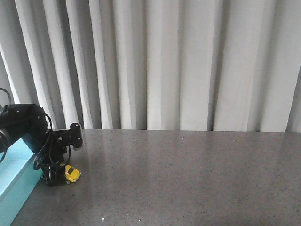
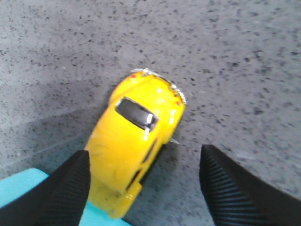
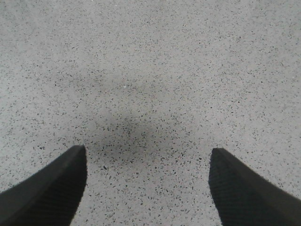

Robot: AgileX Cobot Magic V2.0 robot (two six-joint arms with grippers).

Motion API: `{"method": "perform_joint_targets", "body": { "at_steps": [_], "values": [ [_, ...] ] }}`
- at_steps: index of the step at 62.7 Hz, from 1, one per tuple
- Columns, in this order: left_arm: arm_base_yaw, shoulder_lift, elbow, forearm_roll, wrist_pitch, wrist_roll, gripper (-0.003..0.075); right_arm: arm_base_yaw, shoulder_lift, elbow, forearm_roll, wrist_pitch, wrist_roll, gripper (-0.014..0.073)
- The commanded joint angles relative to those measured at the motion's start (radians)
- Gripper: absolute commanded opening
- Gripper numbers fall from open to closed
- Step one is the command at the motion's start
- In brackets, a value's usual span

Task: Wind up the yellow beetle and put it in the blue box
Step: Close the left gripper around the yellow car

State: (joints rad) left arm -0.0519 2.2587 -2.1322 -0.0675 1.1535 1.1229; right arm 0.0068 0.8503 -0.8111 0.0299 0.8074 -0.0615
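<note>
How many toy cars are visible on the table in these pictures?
1. The small yellow rounded toy car stands on the grey speckled table, beside the light turquoise box, between the open fingers of the left hand. None seems hidden.

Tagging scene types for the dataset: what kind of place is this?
Likely a lab or studio robot bench, not a home: a bare speckled grey table, a plain white curtain as backdrop, and only a toy car and blue box laid out.

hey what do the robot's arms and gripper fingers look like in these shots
The left arm is matte black and chunky, with thin black cables looping beside it. The left gripper has black wedge-shaped fingers with ribbed pads. The right gripper has matching black, finely textured fingers.
</note>
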Motion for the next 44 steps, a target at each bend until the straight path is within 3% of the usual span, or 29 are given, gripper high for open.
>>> {"method": "perform_joint_targets", "body": {
  "at_steps": [1, 44],
  "values": [
    [0.000, -0.040, -0.057, -0.010, -0.010, 0.003, 0.0487, 0.001, -0.005, -0.026, -0.003, -0.058, 0.000, 0.0526],
    [0.000, 0.036, -0.072, -0.010, -0.023, 0.024, 0.0461, 0.001, -0.005, -0.026, -0.003, -0.058, 0.000, 0.0526]
  ]
}}
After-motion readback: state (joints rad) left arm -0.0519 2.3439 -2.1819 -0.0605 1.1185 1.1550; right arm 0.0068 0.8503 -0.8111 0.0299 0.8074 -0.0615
